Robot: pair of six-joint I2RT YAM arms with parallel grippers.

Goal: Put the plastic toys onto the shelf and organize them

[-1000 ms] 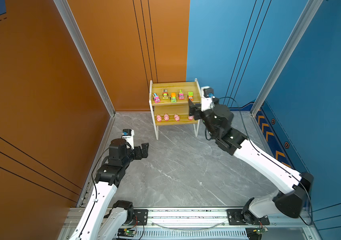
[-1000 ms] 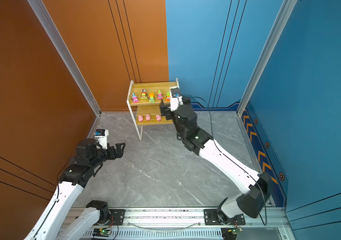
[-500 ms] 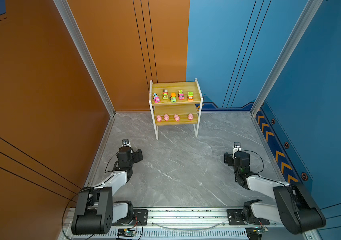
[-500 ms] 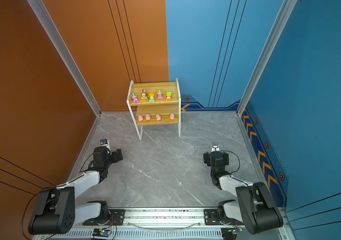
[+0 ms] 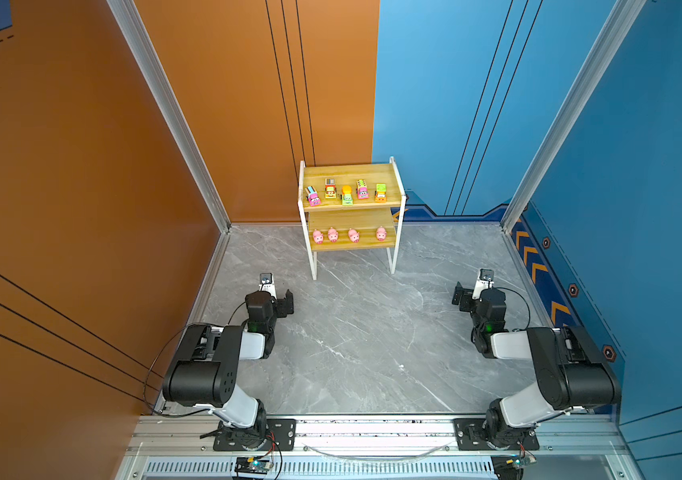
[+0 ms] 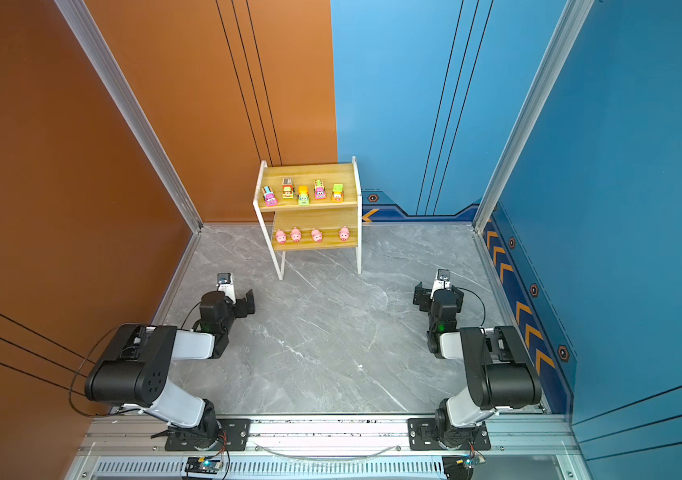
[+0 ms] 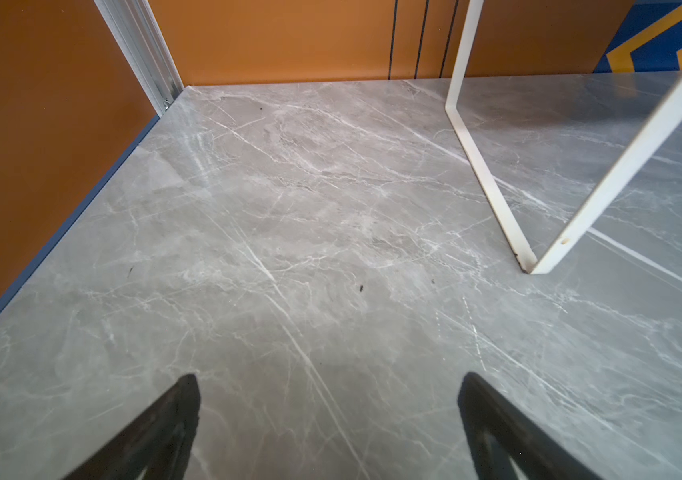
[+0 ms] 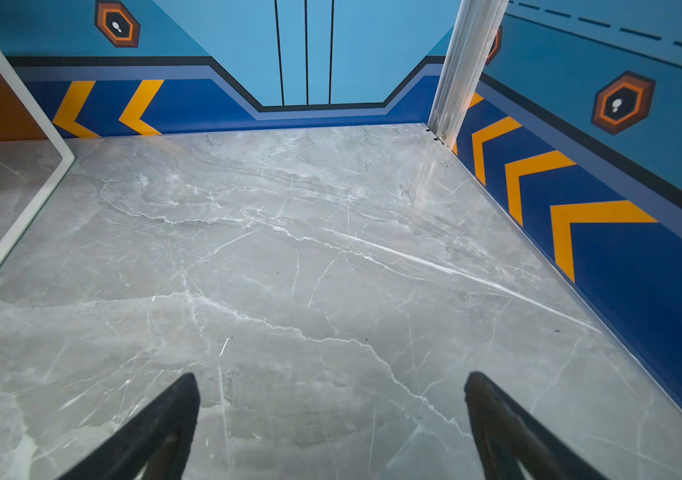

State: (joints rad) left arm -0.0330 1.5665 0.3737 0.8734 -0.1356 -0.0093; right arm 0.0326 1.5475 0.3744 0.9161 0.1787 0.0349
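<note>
We see the shelf standing at the far end of the grey, white-veined, marble-look surface, by the flat back wall where its orange half meets its blue half. Its two boards are yellowish wood with a faint grain, carried by a thin, flat white metal frame whose legs bend at sharp angles where they meet the surface. On the upper board the five vehicles sit in a loose row. They are boxy, glossy plastic bodies in pink, orange, green and yellow on small black wheels. On the lower board the four pigs stand side by side, round, smooth and pink, the rightmost set a little further off. Our left pincer hangs low over the surface, its black tapered fingers spread wide and holding nothing, with a white shelf leg near it. Our right pincer is likewise released and empty, near the blue skirting with yellow chevrons.
</note>
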